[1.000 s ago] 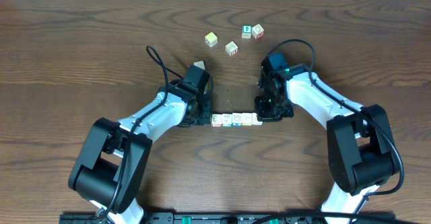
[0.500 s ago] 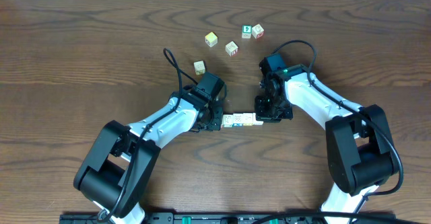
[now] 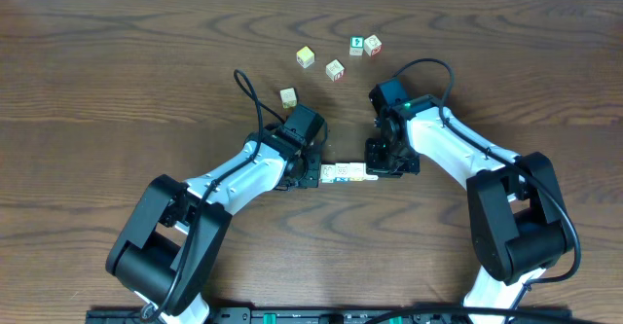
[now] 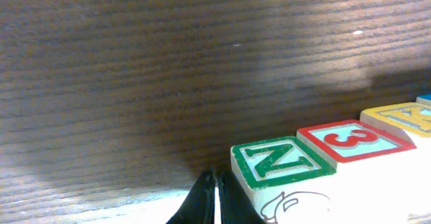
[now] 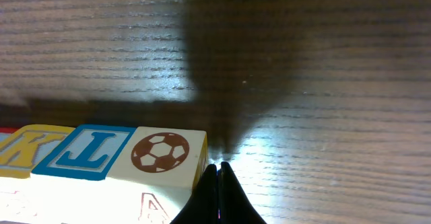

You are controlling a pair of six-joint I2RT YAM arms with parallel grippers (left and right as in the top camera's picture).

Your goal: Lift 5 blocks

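Blocks (image 3: 348,172) form one tight row at mid worktop (image 3: 117,100), caught end to end between the two hands. At one end the left hand (image 4: 214,196) has its fingers pressed together, tips against the green-edged N block (image 4: 279,162); next along come a red 3 (image 4: 353,140) and a yellow K (image 4: 403,118). At the other end the right hand (image 5: 219,183) is likewise pressed together, tips just beside the football block (image 5: 165,153), which adjoins a blue J (image 5: 94,153). Whether the row is clear of the wood cannot be told. Five loose cubes (image 3: 335,69) lie apart from the row, toward the far edge
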